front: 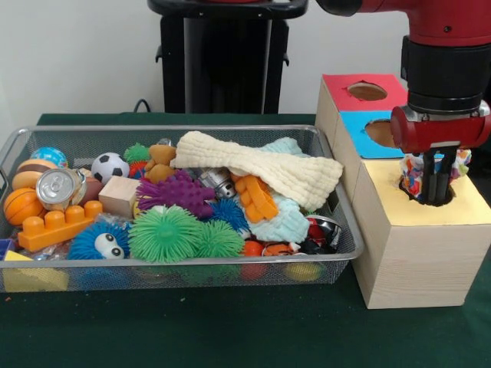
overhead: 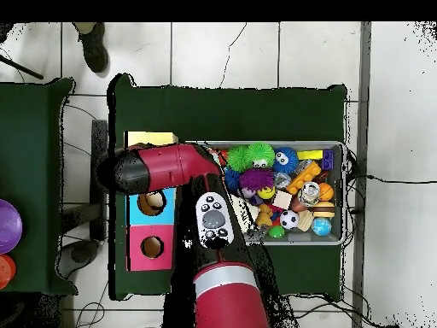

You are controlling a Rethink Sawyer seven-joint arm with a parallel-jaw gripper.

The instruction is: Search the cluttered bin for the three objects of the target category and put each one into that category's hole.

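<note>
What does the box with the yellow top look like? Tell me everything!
The yellow-topped box is pale wood with grained sides and a flat yellow face. It stands upright on the green table, nearest of three boxes, close beside the wire basket. The gripper holds a speckled rope toy at its round hole.

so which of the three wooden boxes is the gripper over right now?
The pale wooden box with the yellow face, nearest the camera in the front view. The gripper holds a multicoloured knotted rope toy at its round hole; the blue-faced and red-faced boxes sit behind it.
</note>
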